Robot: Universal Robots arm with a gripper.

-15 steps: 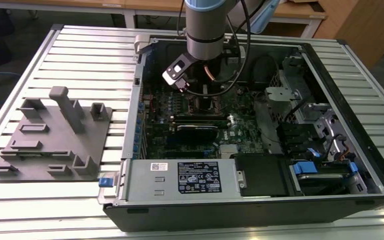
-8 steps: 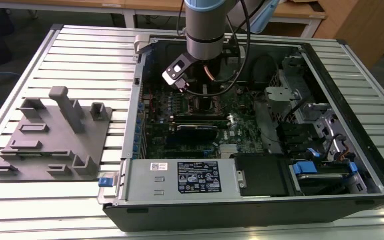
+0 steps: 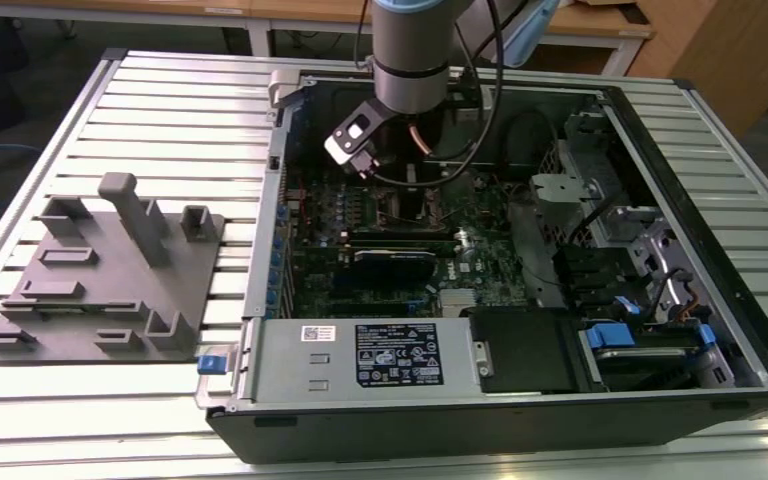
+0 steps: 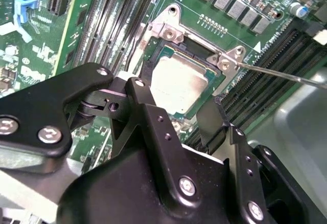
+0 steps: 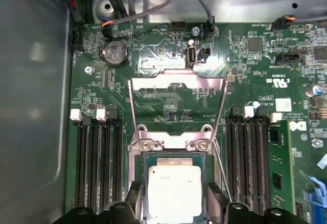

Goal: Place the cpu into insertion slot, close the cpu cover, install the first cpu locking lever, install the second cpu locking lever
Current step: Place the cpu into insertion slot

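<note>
Silvery-grey metal tops the cpu [image 5: 173, 191], which lies flat in the dark-framed insertion slot [image 5: 173, 156]. The cpu cover [image 5: 153, 84] stands flipped open from its hinge. The jaws straddle the chip, spread apart and gripping nothing. Green motherboard [image 5: 245, 70] surrounds the socket inside an open computer case [image 3: 491, 410] on a slatted metal counter [image 3: 157, 110]. Wooden furniture [image 3: 704, 40] stands beyond.

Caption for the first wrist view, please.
With the cover open, the end effector is at the cpu in the slot.
</note>
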